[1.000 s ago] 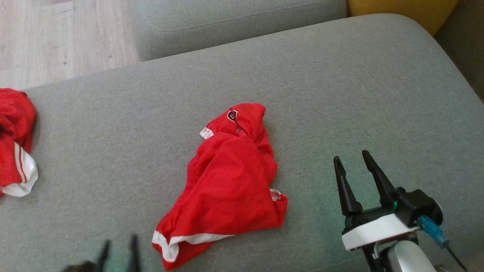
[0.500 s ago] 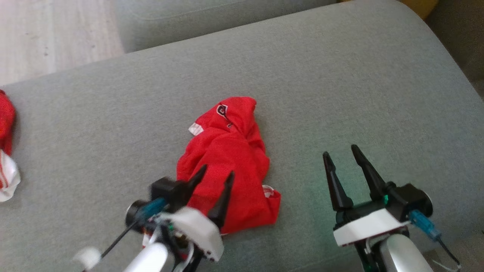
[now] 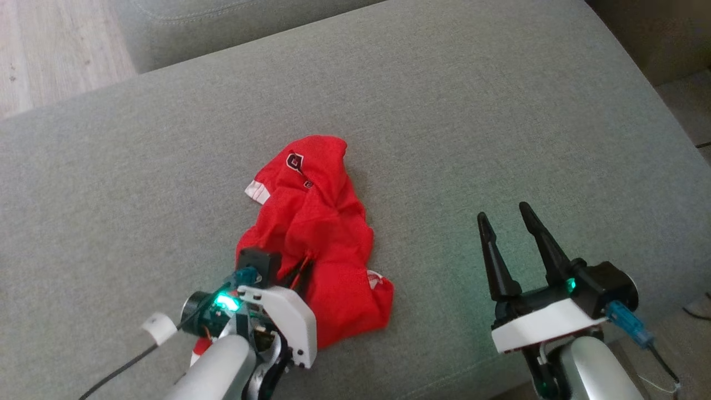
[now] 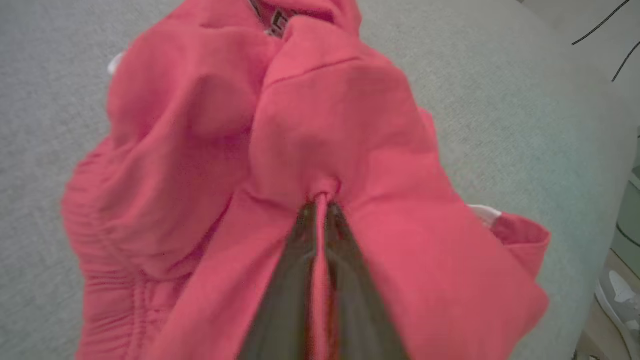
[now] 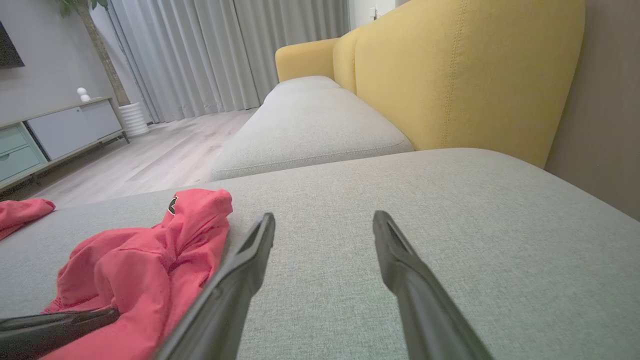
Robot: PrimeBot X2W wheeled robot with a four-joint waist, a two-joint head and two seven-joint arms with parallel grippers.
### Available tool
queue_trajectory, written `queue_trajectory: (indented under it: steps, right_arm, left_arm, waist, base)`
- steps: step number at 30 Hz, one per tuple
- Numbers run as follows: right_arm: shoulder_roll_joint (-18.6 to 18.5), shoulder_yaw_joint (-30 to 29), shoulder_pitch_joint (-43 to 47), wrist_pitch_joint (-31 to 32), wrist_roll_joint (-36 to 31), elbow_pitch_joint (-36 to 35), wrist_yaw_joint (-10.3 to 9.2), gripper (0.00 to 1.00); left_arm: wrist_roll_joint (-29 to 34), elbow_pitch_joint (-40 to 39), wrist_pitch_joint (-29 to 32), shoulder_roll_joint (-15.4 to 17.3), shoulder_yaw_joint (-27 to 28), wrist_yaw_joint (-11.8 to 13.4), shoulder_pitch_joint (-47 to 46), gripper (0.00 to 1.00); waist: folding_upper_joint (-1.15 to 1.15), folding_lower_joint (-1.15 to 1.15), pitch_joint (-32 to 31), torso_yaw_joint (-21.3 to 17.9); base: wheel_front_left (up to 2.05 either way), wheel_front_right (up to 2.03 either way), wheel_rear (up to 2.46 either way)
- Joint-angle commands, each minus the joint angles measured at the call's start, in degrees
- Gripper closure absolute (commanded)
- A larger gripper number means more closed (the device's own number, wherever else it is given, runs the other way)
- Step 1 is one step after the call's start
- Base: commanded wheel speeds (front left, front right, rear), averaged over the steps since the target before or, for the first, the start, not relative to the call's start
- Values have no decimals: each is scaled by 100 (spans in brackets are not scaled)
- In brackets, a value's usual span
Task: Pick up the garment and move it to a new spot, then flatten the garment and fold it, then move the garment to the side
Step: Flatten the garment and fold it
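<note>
- So, left gripper (image 3: 299, 268) sat at 7 o'clock in the head view, forearm coming up from the bottom edge, fingers pointing toward 1 o'clock into the cloth.
- Left wrist view: left gripper (image 4: 320, 200) fingers were pressed together on a pinched ridge of the garment (image 4: 350, 125), with red fabric bunched around the tips.
- Right gripper (image 3: 504, 214) sat at 4 o'clock in the head view, fingers spread apart, holding nothing, pointing toward 12 o'clock.
- It was well apart from the cloth, at about 3 o'clock from it.
- Right wrist view: right gripper (image 5: 324, 216) hovered low over the cushion with bare grey fabric between the fingers.
- Garment (image 3: 322, 222) lay crumpled near the centre of the grey sofa seat (image 3: 500, 111), white trim showing at its 10 and 4 o'clock edges, dark logo at its 12 o'clock end.
- From the right wrist, the garment (image 5: 140, 270) was at 8 o'clock, with a second red cloth (image 5: 20, 212) at 9 o'clock on the same seat.
- Room: yellow backrest (image 5: 450, 75) at 1 o'clock, another grey cushion (image 5: 310, 125) at 12, pale wood floor (image 5: 150, 155), grey curtains (image 5: 225, 50) and a low cabinet (image 5: 60, 130) at 10 o'clock.
</note>
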Motion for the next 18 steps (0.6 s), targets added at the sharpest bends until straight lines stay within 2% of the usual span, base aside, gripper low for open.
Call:
queue_trajectory:
  steps: [1,3,5,11,18]
  right_arm:
    - [-14,96,-164,-62,40,-210,-4,0]
    - [-14,94,-162,-62,45,-201,-4,0]
    - [-14,61,-118,-62,28,-173,-4,0]
    - [-14,-55,20,-62,-34,-107,-4,0]
    - [-14,-54,98,-62,-63,-102,-4,0]
  left_arm:
    - [6,-29,-32,30,155,-66,-283,100]
    - [-22,65,-127,11,138,-142,-277,100]
    - [-124,-35,-476,-41,248,-174,-178,100]
    - [-178,-1008,-1248,17,502,-13,322,100]
    - [18,-2378,-1446,228,481,293,924,100]
  waist:
    - [0,-1,-13,-4]
    - [0,-1,-52,7]
    - [0,-1,-157,50]
    - [0,-1,-405,192]
    - [0,-1,-514,286]
  base:
    - [0,0,0]
    - [0,0,0]
    - [0,0,0]
    - [0,0,0]
    - [0,0,0]
